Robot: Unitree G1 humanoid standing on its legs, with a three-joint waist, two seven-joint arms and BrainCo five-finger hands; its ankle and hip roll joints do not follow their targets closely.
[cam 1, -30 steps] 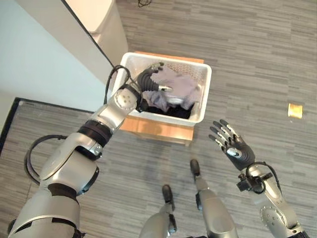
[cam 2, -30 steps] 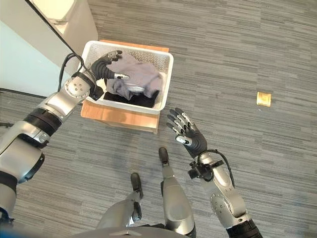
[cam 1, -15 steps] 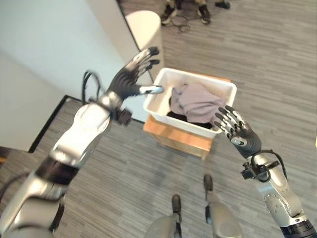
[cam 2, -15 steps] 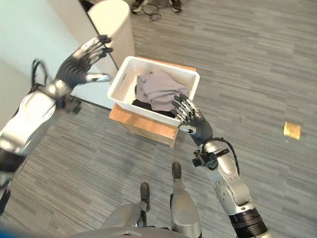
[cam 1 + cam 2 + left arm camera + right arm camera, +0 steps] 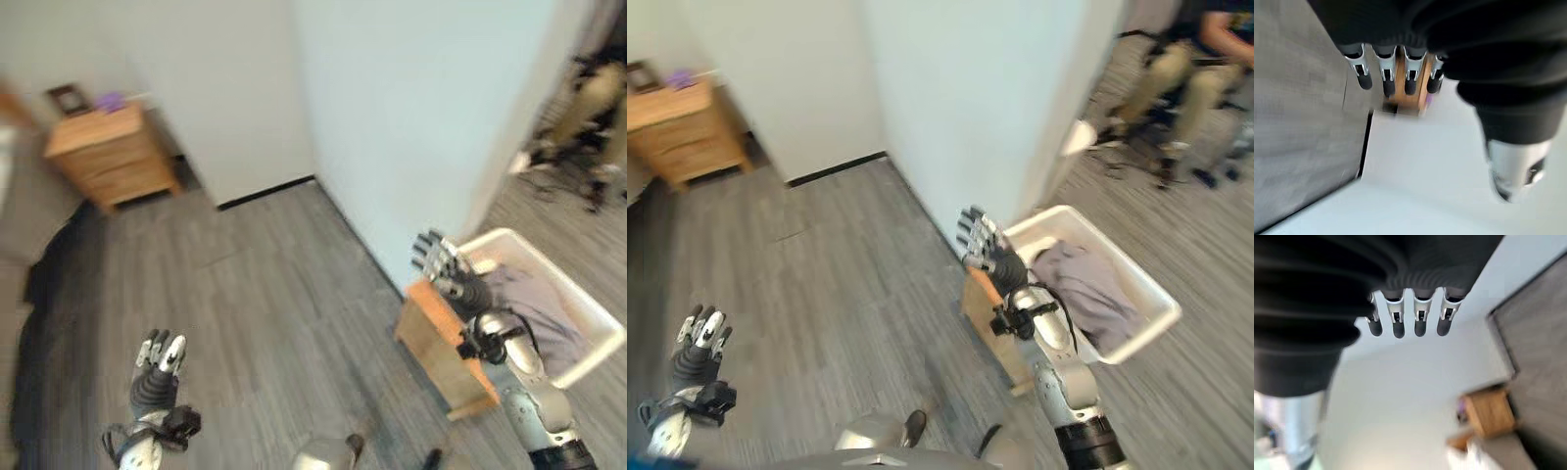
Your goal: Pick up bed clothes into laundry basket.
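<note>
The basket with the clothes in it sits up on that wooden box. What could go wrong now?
1. The white laundry basket juts past the edge of the wooden box, so a nudge might tip it.
2. The right hand, open, is raised close beside the basket and the white wall, so a swing could bump either.
3. The left hand, open, holds nothing, with a wooden nightstand ahead.

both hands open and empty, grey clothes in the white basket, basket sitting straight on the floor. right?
Not quite: the white basket sits on a low wooden stand, not on the floor, as the right eye view shows. The rest holds: the left hand and right hand are open and empty, and the grey clothes lie in the basket.
</note>
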